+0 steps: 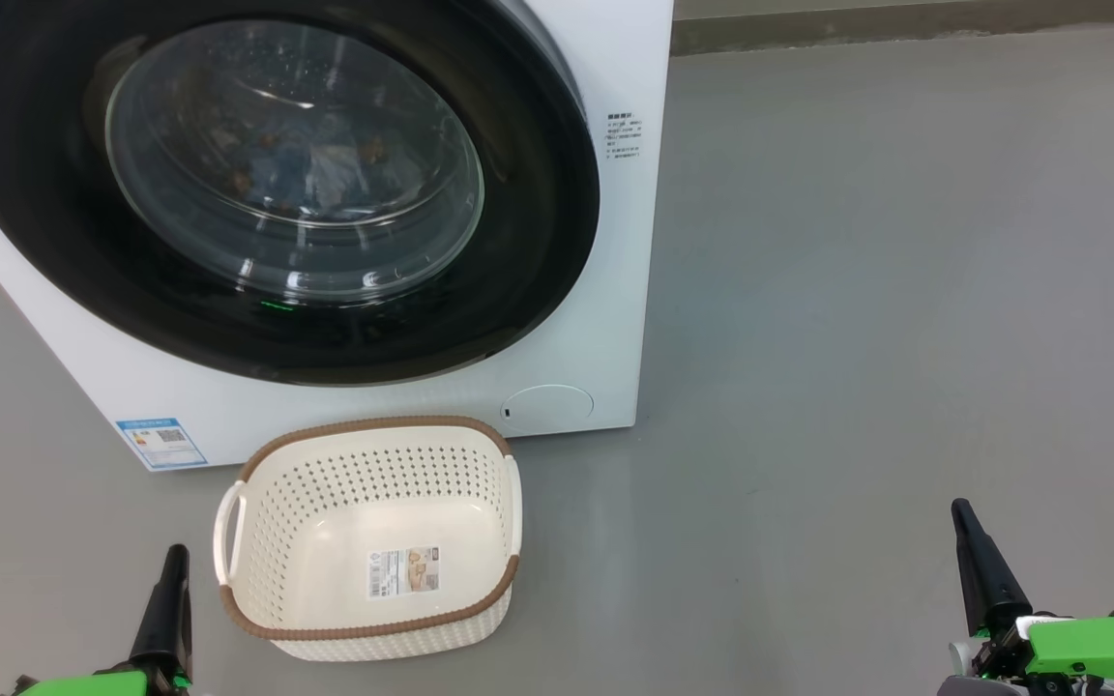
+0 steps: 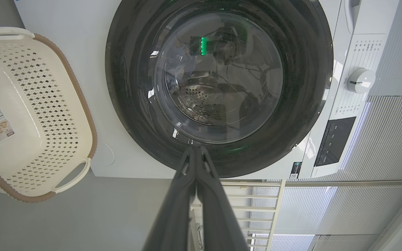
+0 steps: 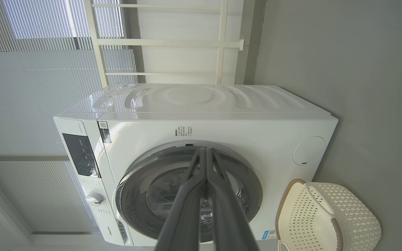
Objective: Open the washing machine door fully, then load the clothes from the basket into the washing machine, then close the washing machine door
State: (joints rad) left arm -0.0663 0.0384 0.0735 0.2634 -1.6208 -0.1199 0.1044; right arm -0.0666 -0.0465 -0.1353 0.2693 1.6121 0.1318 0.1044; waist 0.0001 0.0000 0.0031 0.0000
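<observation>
So the washing machine door [image 1: 277, 184] is shut flat against the front of the white washing machine [image 1: 615, 290], and through the bulging glass you can make out the clothes [image 1: 310, 159] in the drum, bluish fabric with little orange-brown bits, kinda hazy behind the reflections. There's a small green glint low on the glass too. The basket [image 1: 373, 422] sits on the floor right in front of the machine, just below the door and beside the round flap [image 1: 547, 406], upright, with its bottom label in plain view. The left pincer [image 1: 173, 556] is closed all the way, its fingers pressed together with nothing between them and touching nothing; it hangs just left of the basket's handle. The right pincer [image 1: 961, 512] is the same deal, fully closed with nothing in it, and well apart from the basket, off to the right over the grey floor [image 1: 905, 290]. The floor is smooth and matte, and a blue sticker [image 1: 161, 442] sits low on the machine's front corner. From the wrist cameras you get a white dial [image 2: 360, 80] and a dark control panel [image 2: 333, 141] along the top of the machine, with pale blinds [image 3: 30, 104] and a white rail frame [image 3: 166, 43] behind it. Both arms are held low, green wrist parts at the bottom corners of the head view, fingers pointing forward at the machine.
</observation>
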